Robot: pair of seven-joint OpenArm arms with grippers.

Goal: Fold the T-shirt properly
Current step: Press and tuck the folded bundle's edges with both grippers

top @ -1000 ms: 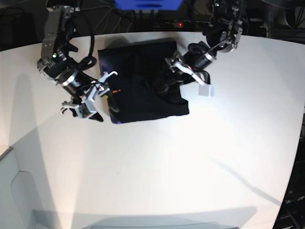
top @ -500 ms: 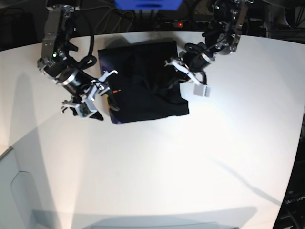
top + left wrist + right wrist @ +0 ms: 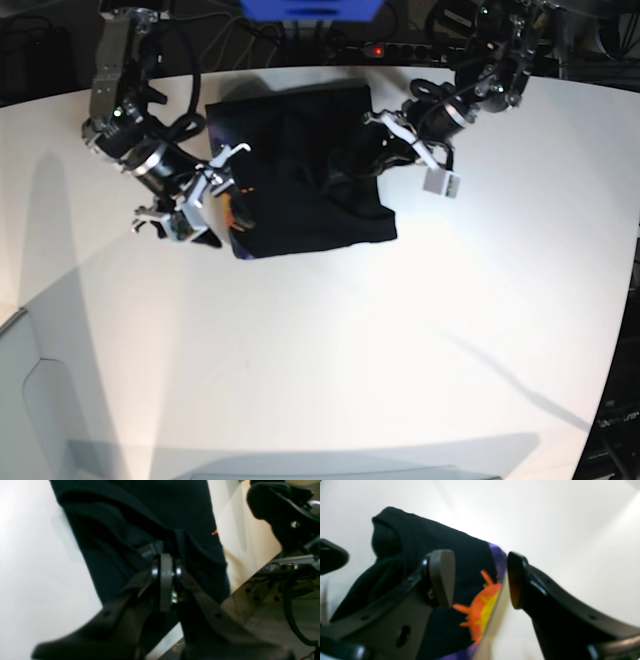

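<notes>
The black T-shirt point(image 3: 300, 170) lies folded in a rough square at the back of the white table point(image 3: 330, 330). My left gripper point(image 3: 383, 158) sits at the shirt's right edge. In the left wrist view the left gripper point(image 3: 163, 563) is shut, with a ridge of black T-shirt point(image 3: 120, 530) gathered at its tips beside a small pale label point(image 3: 150, 550). My right gripper point(image 3: 215, 192) is at the shirt's left edge. In the right wrist view the right gripper point(image 3: 480, 580) is open, its jaws either side of the T-shirt point(image 3: 460, 555) edge that carries the orange print point(image 3: 482, 605).
The table's curved back edge runs just behind the shirt, with cables and a power strip with a red light point(image 3: 375, 48) beyond it. A blue object point(image 3: 310, 8) sits at the top centre. A grey panel point(image 3: 30, 400) lies at the bottom left.
The left gripper went from open to shut at the shirt's right edge, and its arm moved right and toward the back. The right gripper stayed open and barely moved.
</notes>
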